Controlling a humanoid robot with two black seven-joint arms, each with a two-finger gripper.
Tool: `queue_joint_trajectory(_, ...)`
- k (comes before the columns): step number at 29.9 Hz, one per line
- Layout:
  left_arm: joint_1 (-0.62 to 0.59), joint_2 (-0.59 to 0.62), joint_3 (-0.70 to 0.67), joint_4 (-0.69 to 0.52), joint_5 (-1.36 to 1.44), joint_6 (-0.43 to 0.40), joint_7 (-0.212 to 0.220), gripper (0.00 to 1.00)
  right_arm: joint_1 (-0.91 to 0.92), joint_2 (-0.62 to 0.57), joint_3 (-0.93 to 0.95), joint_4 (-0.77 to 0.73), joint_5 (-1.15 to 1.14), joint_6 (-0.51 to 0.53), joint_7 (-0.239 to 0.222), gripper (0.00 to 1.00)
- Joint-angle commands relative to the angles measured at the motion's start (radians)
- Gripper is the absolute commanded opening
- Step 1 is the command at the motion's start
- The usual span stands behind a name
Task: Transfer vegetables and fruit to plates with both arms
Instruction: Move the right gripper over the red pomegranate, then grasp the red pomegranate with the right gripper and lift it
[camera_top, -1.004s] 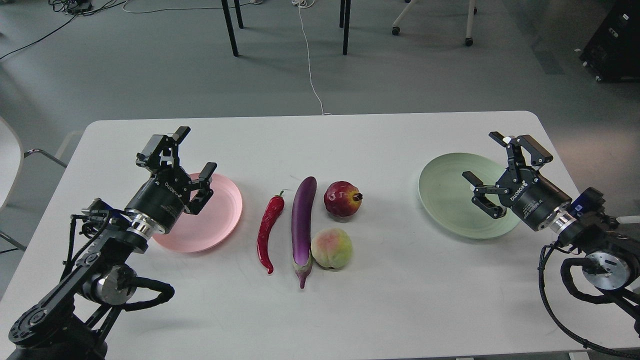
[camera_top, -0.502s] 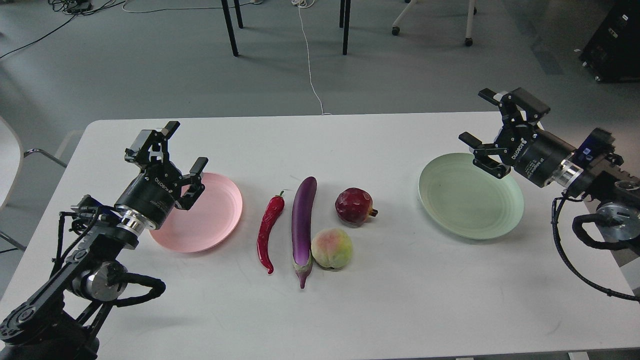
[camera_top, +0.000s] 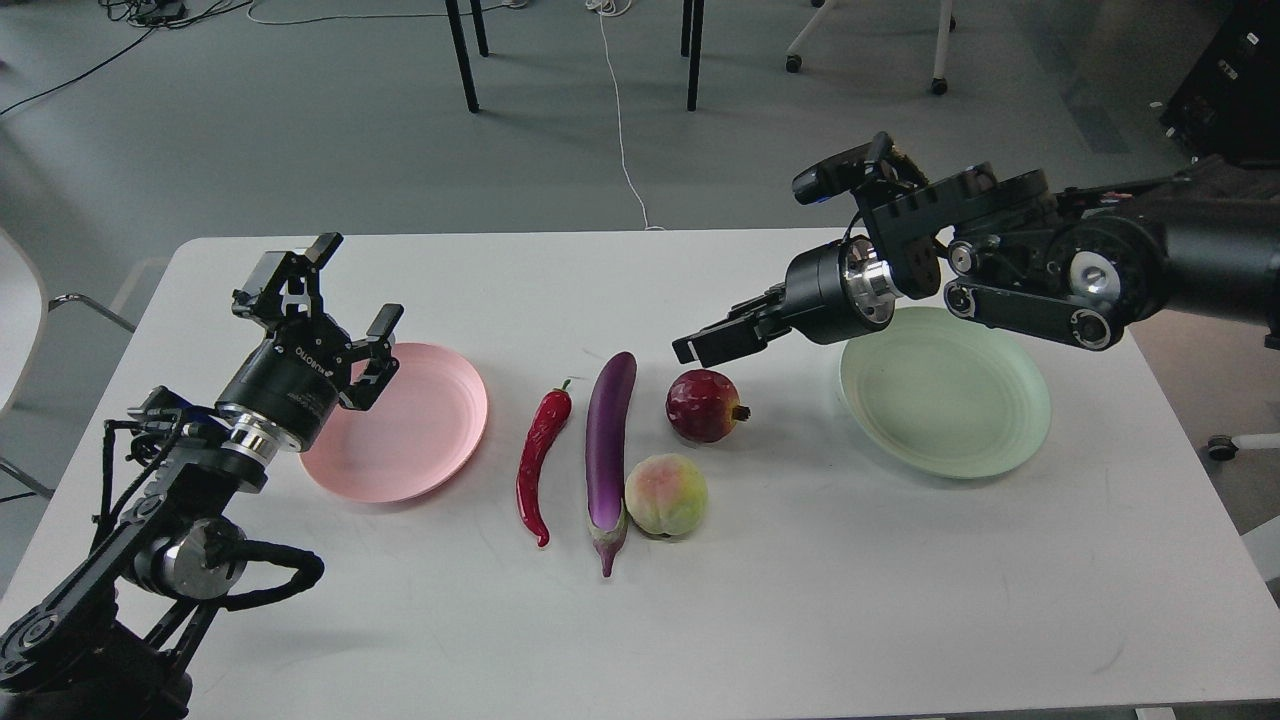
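The red chili pepper (camera_top: 538, 460), the purple eggplant (camera_top: 608, 440), the pomegranate (camera_top: 705, 405) and the peach (camera_top: 666, 494) lie side by side at the middle of the white table. The pink plate (camera_top: 420, 430) is to their left and the pale green plate (camera_top: 945, 395) to their right; both are empty. My left gripper (camera_top: 358, 278) is open and empty, raised over the pink plate's left rim. My right gripper (camera_top: 700, 345) reaches in from the right and hangs just above and behind the pomegranate. It is seen side-on, so its fingers cannot be told apart.
The white table (camera_top: 800, 560) has rounded corners; its far edge lies behind the plates. My right forearm (camera_top: 1010, 255) stretches over the green plate's far rim. Black chair legs (camera_top: 690, 60) and a white cable (camera_top: 620, 130) are on the grey floor beyond.
My right arm has swung left from beside the green plate to over the pomegranate. The pomegranate has shifted slightly right and its crown now points right. My left gripper has drawn back a little to the left.
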Motion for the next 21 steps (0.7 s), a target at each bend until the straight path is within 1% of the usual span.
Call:
queue_joint_trajectory(1,0.001,-0.001,-0.003,-0.004,0.000,0.000,0.002,0.98,-0.008,0.153,-0.161,-0.079,-0.022,-0.120,0.000,0.99)
queue_joint_trajectory(3,0.001,0.000,-0.004,-0.008,0.000,0.000,0.000,0.98,-0.019,0.198,-0.207,-0.117,-0.022,-0.168,0.000,0.99)
queue_joint_trajectory(4,0.001,0.000,-0.004,-0.008,0.000,0.000,0.002,0.98,-0.028,0.198,-0.217,-0.129,-0.022,-0.176,0.000,0.99)
queue_joint_trajectory(12,0.002,-0.001,-0.007,-0.008,0.000,0.002,0.000,0.98,-0.062,0.198,-0.226,-0.172,-0.024,-0.179,0.000,0.99)
queue_joint_trajectory(21,0.002,-0.001,-0.014,-0.008,0.000,0.002,0.002,0.98,-0.100,0.198,-0.225,-0.179,-0.021,-0.186,0.000,0.99)
